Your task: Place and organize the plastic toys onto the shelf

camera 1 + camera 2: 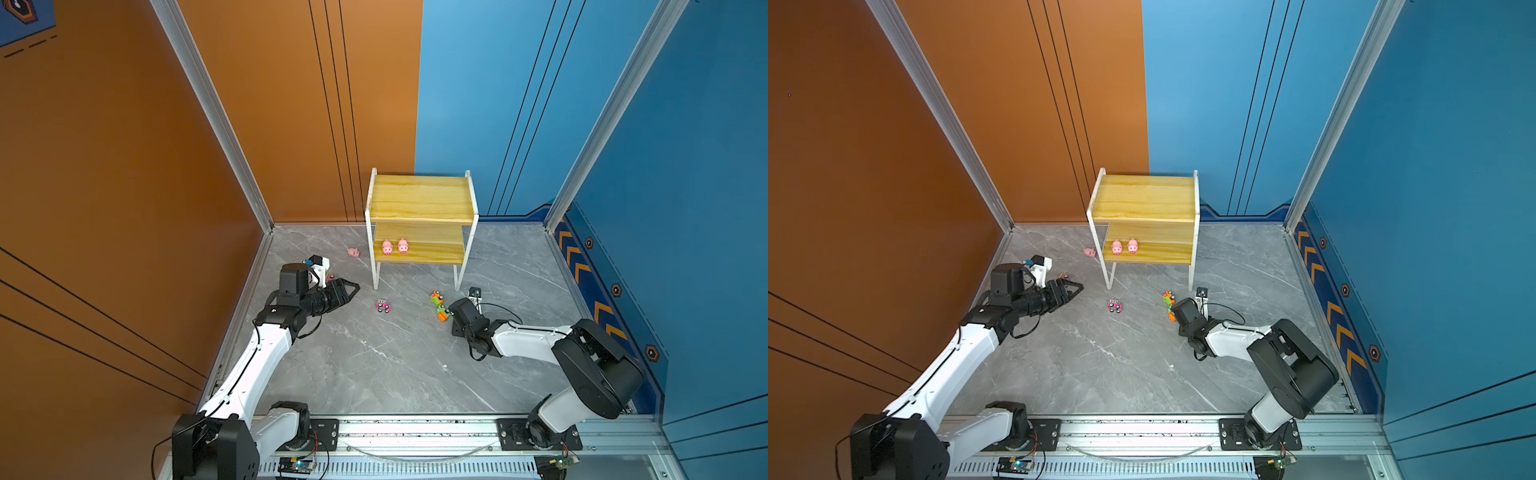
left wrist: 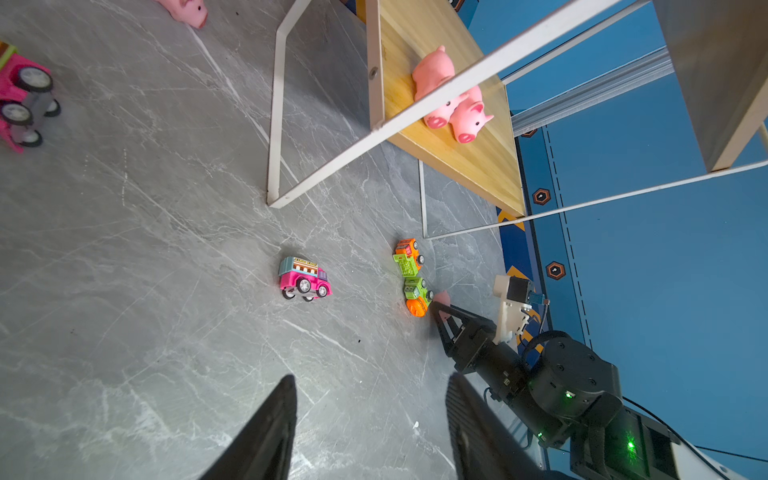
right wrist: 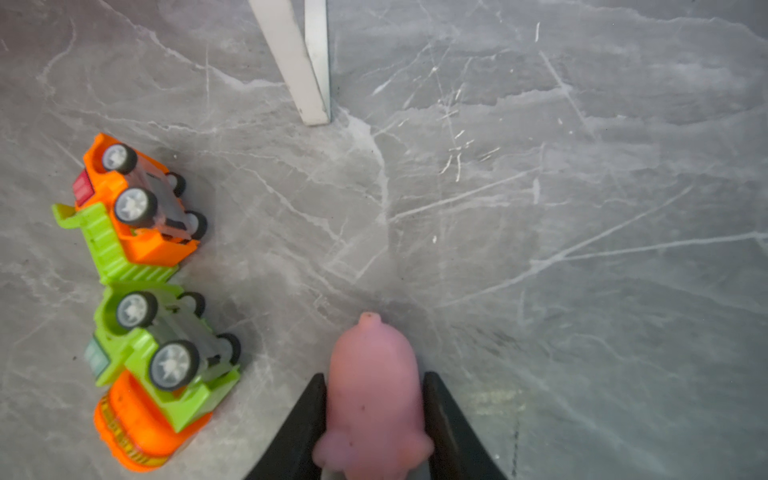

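The right gripper [image 3: 374, 376] pinches a pink pig [image 3: 372, 353] by both flanks, low on the marble tabletop [image 3: 582, 208] just beside two tipped orange-and-green cars [image 3: 124, 257]; the left gripper [image 2: 372, 378] hangs with fingers wide and empty. Two more pigs [image 1: 387, 247] stand side by side on the lower board of the shelf [image 1: 422, 199]; a fourth pig [image 1: 353, 252] lies on the tabletop beside it.

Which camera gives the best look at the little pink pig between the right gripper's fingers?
The right wrist view: the pink pig fills the foreground, the right gripper closed on its flanks. The left wrist view shows only a pink sliver behind that gripper. In both top views the arm hides it.
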Controlling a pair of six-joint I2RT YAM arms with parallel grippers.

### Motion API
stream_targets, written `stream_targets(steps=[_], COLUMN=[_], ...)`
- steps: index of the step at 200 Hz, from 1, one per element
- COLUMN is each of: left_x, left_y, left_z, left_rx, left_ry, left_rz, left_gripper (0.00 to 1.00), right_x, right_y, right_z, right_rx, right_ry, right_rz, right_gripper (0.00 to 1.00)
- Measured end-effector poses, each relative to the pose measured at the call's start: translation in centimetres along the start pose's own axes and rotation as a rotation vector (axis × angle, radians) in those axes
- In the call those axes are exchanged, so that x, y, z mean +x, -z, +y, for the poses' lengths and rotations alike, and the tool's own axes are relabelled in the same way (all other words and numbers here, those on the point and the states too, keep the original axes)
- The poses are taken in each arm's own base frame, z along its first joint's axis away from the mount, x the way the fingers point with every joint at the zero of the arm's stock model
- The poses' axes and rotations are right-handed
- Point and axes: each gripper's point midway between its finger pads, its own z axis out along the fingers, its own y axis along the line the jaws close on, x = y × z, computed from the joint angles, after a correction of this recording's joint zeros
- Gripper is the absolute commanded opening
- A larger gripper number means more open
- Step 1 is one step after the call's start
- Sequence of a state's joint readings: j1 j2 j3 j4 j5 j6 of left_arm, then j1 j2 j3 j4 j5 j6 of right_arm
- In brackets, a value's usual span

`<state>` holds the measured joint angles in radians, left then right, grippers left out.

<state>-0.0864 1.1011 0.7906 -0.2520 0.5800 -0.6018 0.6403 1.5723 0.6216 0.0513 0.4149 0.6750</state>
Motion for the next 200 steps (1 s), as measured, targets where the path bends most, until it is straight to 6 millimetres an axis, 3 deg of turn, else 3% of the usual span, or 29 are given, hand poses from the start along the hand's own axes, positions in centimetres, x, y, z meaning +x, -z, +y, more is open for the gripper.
stream_targets(steps=[74,144,170,200], left_x=[0.0,0.0,0.0,0.0], left_y=[0.0,0.0,0.0,0.0], left_z=[0.0,0.0,0.0,0.0], left_rx=[0.0,0.0,0.0,0.0], left_ry=[0.0,0.0,0.0,0.0], left_rz=[0.0,0.0,0.0,0.0], left_gripper=[0.59,0.59,0.59,0.59], right_x=[-0.5,-5.0,-6.4,-9.6], right_y=[0.6,5.8,7.5,10.1], right_z=[0.2,1.8,3.3,7.2], right_rx=[-0.039,-0.167,-0.213,-0.295], right_ry=[0.022,0.023,0.06,0.106], right_rz=[-0.037,-0.179,-0.213,-0.274], right_gripper=[0.24,0.24,0.24,0.24])
